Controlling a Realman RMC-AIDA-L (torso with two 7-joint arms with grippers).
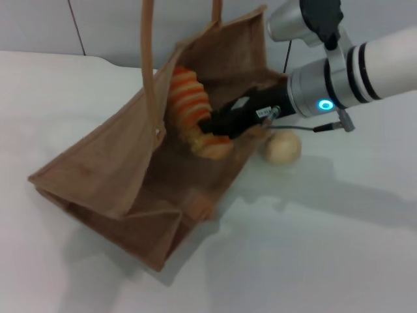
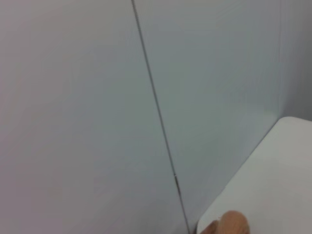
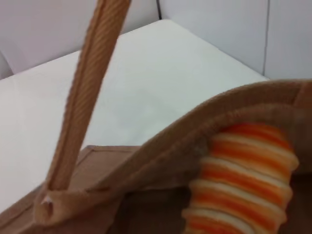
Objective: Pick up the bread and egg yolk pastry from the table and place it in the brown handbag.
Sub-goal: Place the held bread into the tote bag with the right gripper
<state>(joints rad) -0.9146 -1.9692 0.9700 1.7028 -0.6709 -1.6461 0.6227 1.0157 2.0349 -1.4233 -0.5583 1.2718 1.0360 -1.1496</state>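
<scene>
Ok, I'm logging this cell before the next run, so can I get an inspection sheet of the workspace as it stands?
Surface: white table, bare where visible.
Job's things: brown bag lying slumped on the table, mouth open; bread inside the mouth; pastry on the table beside the bag, outside it.
Clutter: nothing seen.
Hands: right hand reaches into the bag's mouth and grips the bread. Left hand not in view.
Cables: a thin dark cable loops along the right arm; a plug sticks out by the wrist.
Surroundings: pale wall panels with a vertical seam behind the table.
</scene>
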